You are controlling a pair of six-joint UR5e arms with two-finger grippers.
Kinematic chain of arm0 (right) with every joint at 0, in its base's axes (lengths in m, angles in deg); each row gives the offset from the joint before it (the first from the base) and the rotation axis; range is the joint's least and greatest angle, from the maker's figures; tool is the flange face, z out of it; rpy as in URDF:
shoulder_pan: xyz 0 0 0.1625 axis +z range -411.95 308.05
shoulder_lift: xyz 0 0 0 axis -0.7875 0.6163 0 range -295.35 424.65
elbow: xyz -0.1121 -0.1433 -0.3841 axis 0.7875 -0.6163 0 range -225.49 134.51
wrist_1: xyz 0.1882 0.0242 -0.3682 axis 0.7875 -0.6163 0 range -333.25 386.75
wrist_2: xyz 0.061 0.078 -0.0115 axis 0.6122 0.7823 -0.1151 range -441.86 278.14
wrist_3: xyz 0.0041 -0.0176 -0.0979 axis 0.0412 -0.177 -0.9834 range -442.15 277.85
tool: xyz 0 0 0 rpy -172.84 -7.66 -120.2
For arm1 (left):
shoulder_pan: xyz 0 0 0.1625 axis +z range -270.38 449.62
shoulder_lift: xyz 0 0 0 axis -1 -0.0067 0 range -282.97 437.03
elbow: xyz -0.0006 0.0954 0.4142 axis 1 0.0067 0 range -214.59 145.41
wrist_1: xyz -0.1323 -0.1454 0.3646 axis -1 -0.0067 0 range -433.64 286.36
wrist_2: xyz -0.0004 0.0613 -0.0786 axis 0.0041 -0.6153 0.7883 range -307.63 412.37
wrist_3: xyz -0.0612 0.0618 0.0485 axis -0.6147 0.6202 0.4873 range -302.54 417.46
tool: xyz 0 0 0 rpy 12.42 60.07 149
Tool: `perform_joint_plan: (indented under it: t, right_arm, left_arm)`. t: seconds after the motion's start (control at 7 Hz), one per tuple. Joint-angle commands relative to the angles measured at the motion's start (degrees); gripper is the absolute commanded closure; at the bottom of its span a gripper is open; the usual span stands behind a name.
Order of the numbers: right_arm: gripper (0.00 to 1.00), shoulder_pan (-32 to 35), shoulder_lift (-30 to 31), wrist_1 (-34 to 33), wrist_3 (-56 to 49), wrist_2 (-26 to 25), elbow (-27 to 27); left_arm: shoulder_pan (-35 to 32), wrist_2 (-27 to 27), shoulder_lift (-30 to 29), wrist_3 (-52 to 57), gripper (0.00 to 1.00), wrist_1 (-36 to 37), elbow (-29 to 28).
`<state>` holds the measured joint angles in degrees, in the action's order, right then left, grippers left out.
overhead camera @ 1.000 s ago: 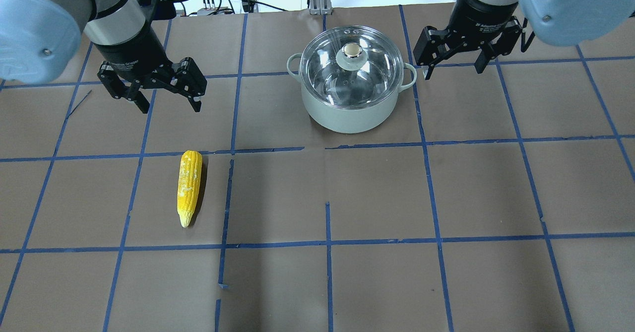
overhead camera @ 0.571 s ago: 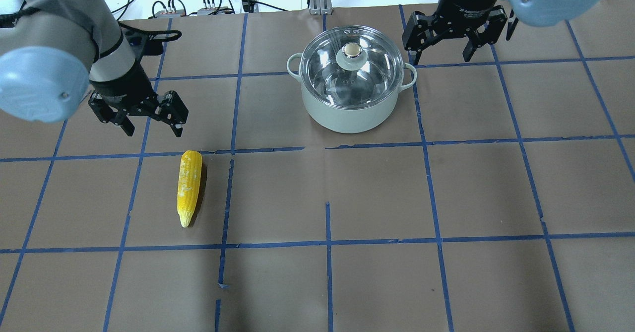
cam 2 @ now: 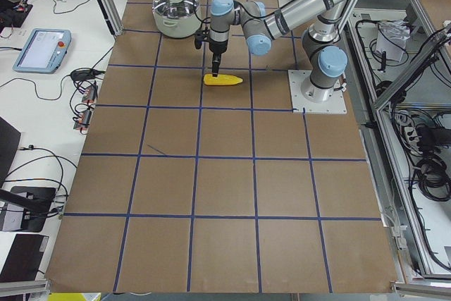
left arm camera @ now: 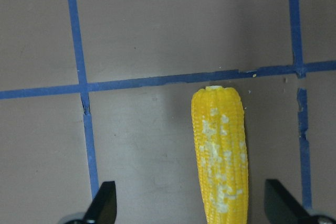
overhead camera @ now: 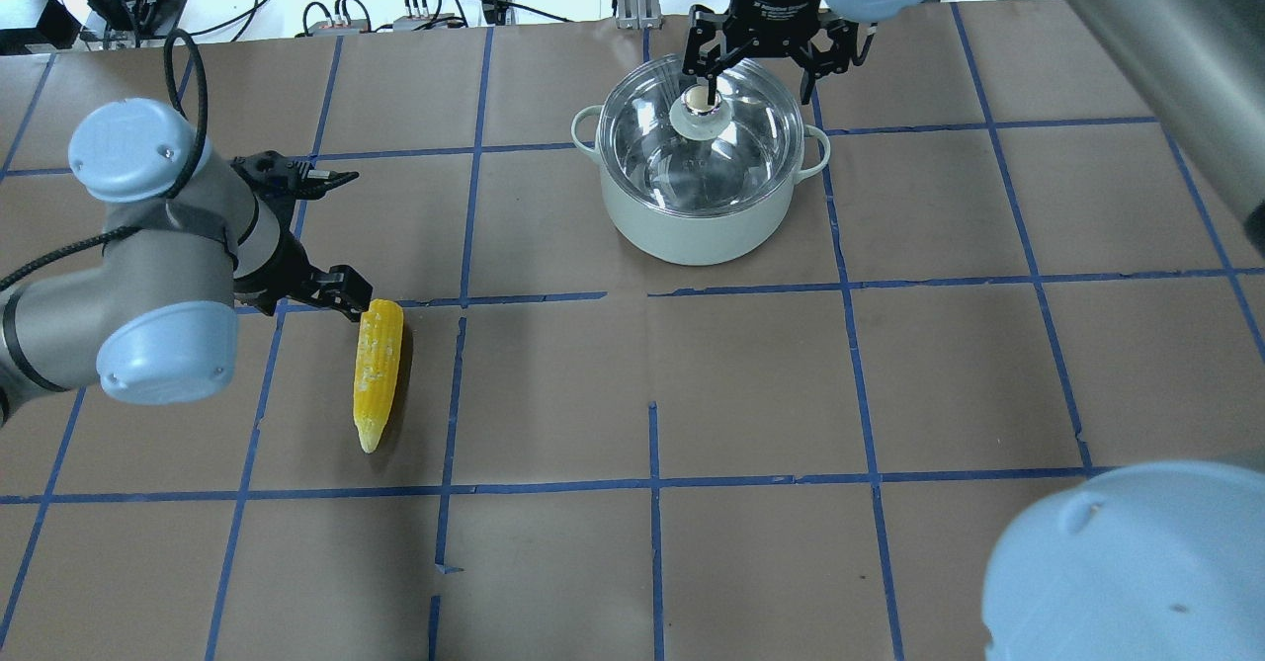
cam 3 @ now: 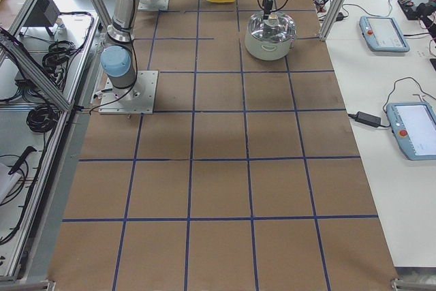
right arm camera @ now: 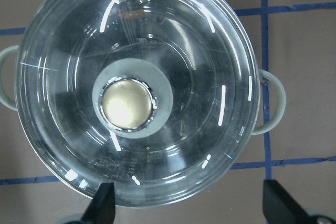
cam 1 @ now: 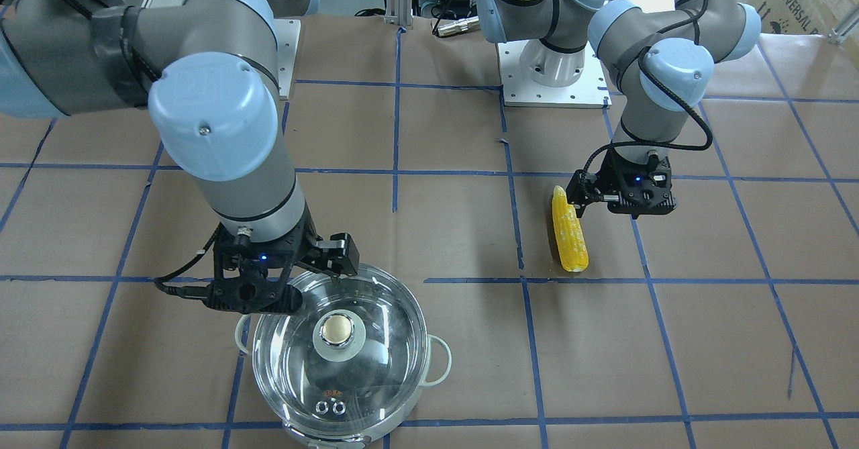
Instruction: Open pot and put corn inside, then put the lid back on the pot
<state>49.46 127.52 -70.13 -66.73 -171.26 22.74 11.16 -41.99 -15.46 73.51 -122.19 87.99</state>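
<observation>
Nothing is done yet: the lid (overhead camera: 731, 147) sits on the pot (overhead camera: 692, 231), and the corn (overhead camera: 377, 374) lies on the table (overhead camera: 889, 394), well apart from it. The right gripper (overhead camera: 761, 68) hangs over the lid, jaws wide and empty. The left gripper (cam 1: 614, 201) (also spread, holding nothing) hovers above the corn's blunt end.

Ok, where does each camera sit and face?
Front-facing: across the table, facing the robot; left arm on the right, right arm on the left.
Overhead: behind the robot, looking forward-down; both arms.
Exterior left: table's end; left arm nearer.
Exterior right: opposite end; right arm nearer.
Left wrist: down on the corn; left hand at bottom.
Right wrist: down on the lid; right hand at bottom.
Front-facing and overhead share pot and corn.
</observation>
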Motion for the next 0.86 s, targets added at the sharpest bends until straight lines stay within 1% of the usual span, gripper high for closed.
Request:
perform_joint_plan:
  t: [0.0,0.14,0.29,0.43,0.57,0.71]
  right_arm:
    - [0.01,0.9,-2.8,-3.6,1.7,-0.1,-0.6]
    - [0.01,1.2,-3.6,-4.7,3.7,-0.1,-0.5]
    - [0.01,1.9,-4.5,-5.7,4.5,-0.1,-0.6]
    - [0.02,2.7,-5.2,-6.2,4.6,-0.1,-0.6]
    - [0.04,2.8,-6.9,-7.1,4.5,-0.3,-0.6]
    - [0.09,2.9,-7.2,-8.0,4.4,-3.5,-0.6]
  left_arm:
    - [-0.8,0.5,-0.2,-2.2,0.08,6.4,4.6]
    - [-0.7,2.1,-0.3,-2.3,0.07,10.4,7.3]
    - [-0.6,4.1,-1.3,-2.3,0.04,19.4,11.2]
    - [-0.1,4.2,-2.2,-1.9,0.03,22.2,12.4]
    - [0.1,4.1,-3.6,-1.8,0.03,22.4,12.2]
    - [0.1,4.1,-4.7,-1.8,0.03,23.2,12.2]
